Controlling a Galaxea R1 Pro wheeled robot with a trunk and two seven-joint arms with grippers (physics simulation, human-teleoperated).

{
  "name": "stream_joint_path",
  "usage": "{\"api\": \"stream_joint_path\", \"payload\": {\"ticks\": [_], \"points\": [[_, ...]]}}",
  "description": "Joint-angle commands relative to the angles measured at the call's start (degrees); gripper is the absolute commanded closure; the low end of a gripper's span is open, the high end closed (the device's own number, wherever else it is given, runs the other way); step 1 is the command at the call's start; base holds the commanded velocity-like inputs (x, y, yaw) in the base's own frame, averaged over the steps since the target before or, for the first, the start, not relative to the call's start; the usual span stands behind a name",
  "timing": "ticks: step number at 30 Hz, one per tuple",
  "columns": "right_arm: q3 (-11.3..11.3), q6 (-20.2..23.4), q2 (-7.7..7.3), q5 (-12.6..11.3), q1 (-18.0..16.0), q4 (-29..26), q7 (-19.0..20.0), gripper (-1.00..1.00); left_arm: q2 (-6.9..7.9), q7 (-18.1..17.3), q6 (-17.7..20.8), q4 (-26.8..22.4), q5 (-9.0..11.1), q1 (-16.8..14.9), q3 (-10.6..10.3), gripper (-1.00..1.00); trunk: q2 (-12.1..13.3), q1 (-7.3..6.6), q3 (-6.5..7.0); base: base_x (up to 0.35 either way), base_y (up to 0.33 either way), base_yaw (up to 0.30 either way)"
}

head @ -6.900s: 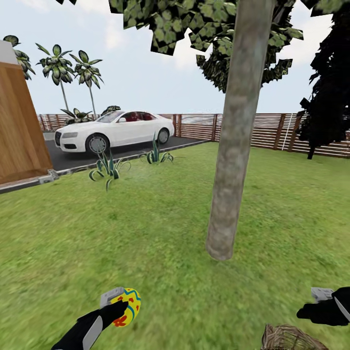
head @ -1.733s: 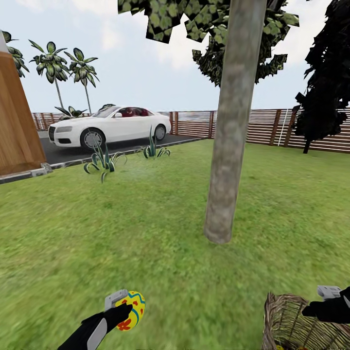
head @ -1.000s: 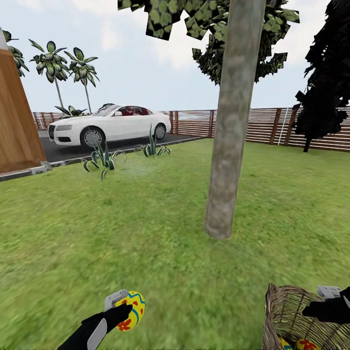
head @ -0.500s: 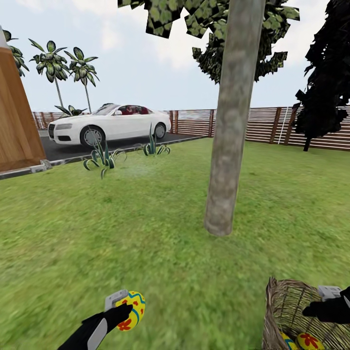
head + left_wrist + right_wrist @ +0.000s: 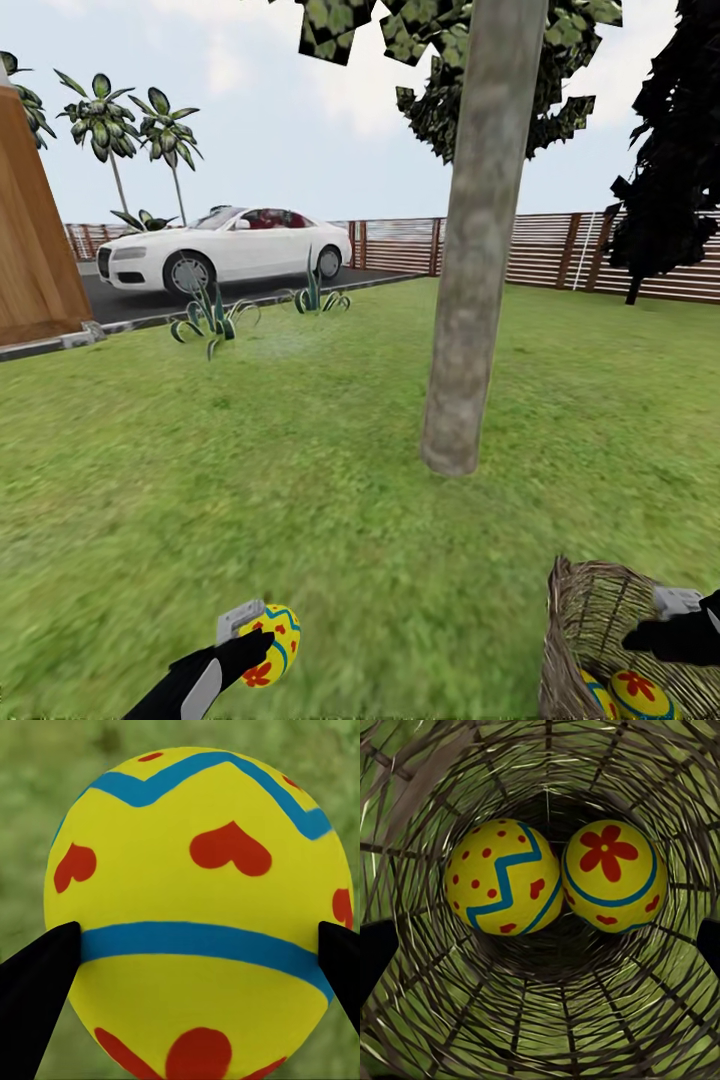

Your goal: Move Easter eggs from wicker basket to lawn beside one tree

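White car (image 5: 225, 253), wooden fence (image 5: 600, 260), tree (image 5: 470, 300)

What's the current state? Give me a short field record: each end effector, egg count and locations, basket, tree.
left end effector: shut on an Easter egg, held above the lawn
right end effector: at the wicker basket, looking down into it; open or shut cannot be told
eggs in basket: two, side by side at the bottom, a dotted zigzag egg and a flower egg
eggs on lawn: none visible
tree: ahead of the robot, trunk base bare
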Motion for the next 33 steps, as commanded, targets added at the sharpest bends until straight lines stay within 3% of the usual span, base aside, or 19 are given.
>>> {"api": "stream_joint_path", "payload": {"ticks": [1, 33], "points": [[0.4, 0.3, -0.08, -0.4, 0.0, -0.1, -0.1, -1.00, -0.05, -0.2, 0.5, -0.1, 0.3, 0.0, 0.4, 1.00, 0.0, 0.01, -0.29, 0.000, 0.000, 0.000], [0.3, 0.3, -0.08, -0.4, 0.0, -0.1, -0.1, -1.00, -0.05, -0.2, 0.5, -0.1, 0.3, 0.0, 0.4, 1.00, -0.5, 0.84, -7.38, 0.000, 0.000, 0.000]]}}
